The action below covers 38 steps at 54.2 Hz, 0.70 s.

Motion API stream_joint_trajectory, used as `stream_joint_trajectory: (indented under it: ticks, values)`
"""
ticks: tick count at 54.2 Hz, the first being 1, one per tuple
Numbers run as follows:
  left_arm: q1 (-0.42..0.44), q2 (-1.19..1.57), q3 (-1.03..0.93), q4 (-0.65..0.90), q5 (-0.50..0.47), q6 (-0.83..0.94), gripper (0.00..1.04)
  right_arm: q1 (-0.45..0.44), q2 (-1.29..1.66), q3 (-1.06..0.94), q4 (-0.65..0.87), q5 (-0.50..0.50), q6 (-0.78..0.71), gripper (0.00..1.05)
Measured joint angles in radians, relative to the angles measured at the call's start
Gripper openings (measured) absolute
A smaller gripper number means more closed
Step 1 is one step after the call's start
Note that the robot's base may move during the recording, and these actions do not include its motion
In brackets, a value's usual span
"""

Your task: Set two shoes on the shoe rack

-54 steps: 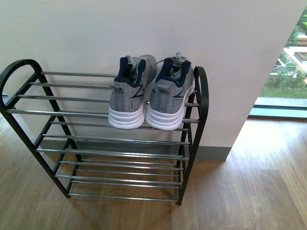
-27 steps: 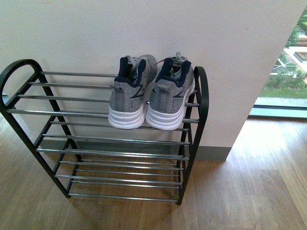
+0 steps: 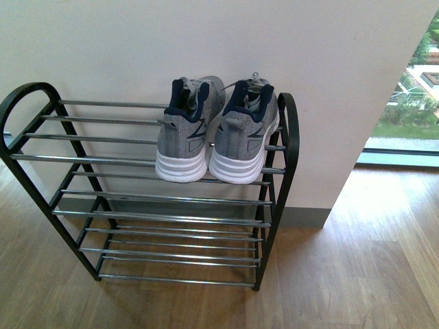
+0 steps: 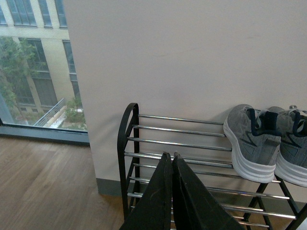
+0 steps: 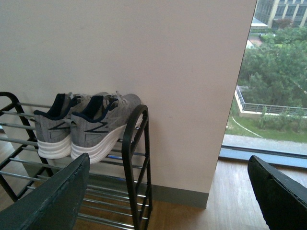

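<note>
Grey knit uppers, thick white soles and dark navy collars mark the pair. The first shoe [image 3: 184, 140] sits just left of the front view's centre and the second shoe [image 3: 241, 140] is pressed against its right side. Both rest on the top tier of the shoe rack [image 5: 128, 148], crowded to its right end beside the arched side frame. Their heels face the camera and their toes point at the pale wall [image 3: 329, 62]. The white heels jut a little past the front chrome bar. Whether the toes touch the wall cannot be told from these angles.

By my reading the placing is done and only a clean retreat is left. In the left wrist view the left tool [image 4: 171, 163] has its fingers pressed together with nothing between them, low in the frame before the rack's bare end. The right tool [image 5: 169, 160] is spread wide and empty, its fingers in that frame's lower corners, apart from the shoes. Any withdrawal is best made straight back and away from the rack. A brush against an overhanging heel or the thin bars could tip a shoe onto the wooden floor [image 3: 357, 274].
</note>
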Motion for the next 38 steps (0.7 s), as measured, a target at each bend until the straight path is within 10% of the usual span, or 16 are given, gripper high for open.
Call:
stream_joint_trajectory:
  ticks: [8, 38]
  values:
    - [0.000, 0.000, 0.000, 0.000, 0.000, 0.000, 0.04, 0.000, 0.000, 0.000, 0.000, 0.000, 0.000, 0.95]
    - [0.000, 0.000, 0.000, 0.000, 0.000, 0.000, 0.93, 0.000, 0.000, 0.000, 0.000, 0.000, 0.000, 0.95]
